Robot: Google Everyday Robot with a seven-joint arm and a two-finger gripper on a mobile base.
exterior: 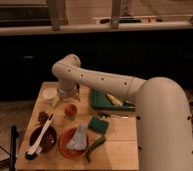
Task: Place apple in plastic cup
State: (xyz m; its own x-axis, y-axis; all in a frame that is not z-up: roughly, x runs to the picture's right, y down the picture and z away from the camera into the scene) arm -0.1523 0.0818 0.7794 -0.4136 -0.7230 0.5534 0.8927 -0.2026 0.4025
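Just beside the end effector (70,95) — the apple (70,111).

Wooden desk (117,140) seen from the front, crowded on its left half. White arm (105,82) in from the right, end effector (70,95) pointed down over the back-left part, between white round cup (50,93) and green tray (97,100). Just in front of it, apple (70,111) on the desk. Nearer the front: green sponge (97,125), orange-red bowl (65,145) holding a grey cloth (80,138), long green vegetable (95,146) beside that bowl, dark bowl (47,142) with a white-handled brush (39,142) across it.
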